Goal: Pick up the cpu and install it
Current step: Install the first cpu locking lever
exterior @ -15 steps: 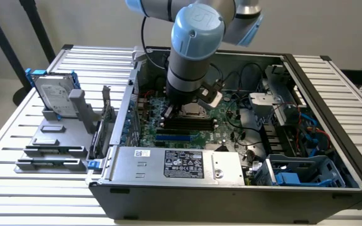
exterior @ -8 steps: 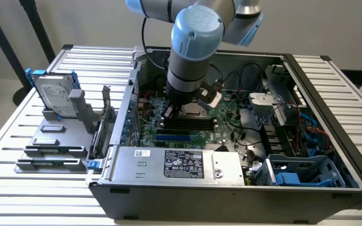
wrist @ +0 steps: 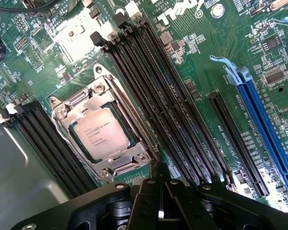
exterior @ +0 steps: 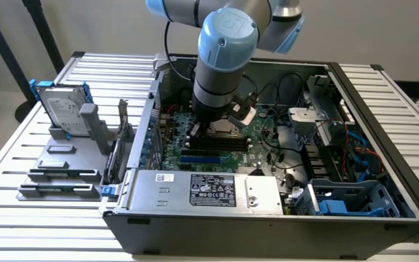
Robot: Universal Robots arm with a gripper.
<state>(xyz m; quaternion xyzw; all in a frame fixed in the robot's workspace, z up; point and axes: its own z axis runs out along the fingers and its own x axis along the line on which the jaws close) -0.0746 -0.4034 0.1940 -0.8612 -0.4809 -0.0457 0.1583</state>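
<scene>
the table [exterior: 20, 218] of pale slats carries the open computer case [exterior: 268, 229], and the arm [exterior: 220, 65] reaches straight down into it over the green motherboard [wrist: 197, 62]. on the exterior view's left a grey stand [exterior: 60, 183] holds the hard drive [exterior: 63, 112] upright. the wrist view looks onto black memory slots [wrist: 168, 110], a blue slot [wrist: 266, 129] and the metal socket frame [wrist: 103, 132]. the cpu [wrist: 100, 138] lies flat inside that frame, silver top up, so by the look of it the placing is done; whether the frame is latched, i can't say. the chip is square, no long axis, its edges sitting in line with the memory slots. the hand [wrist: 158, 196] hovers just beside the socket, holding nothing; fingers together.
</scene>
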